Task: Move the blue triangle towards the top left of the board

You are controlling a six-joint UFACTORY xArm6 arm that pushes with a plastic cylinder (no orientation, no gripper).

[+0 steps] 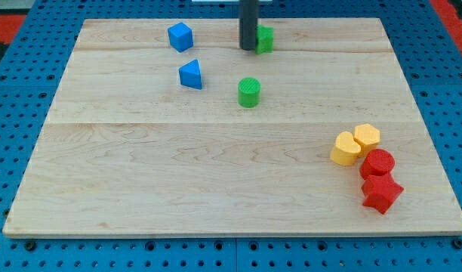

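The blue triangle [190, 75] lies in the upper left part of the wooden board [216, 174]. A blue cube [180, 36] sits just above it, near the view's top. My tip [248, 48] stands at the top centre, right of both blue blocks, touching the left side of a green block [265, 39] that it partly hides. The tip is about 80 pixels to the right of the blue triangle and a little higher.
A green cylinder [248, 92] stands right of the blue triangle. At the lower right are two yellow blocks [344, 149] [366, 137], a red round block [378, 163] and a red star-like block [381, 193], clustered together.
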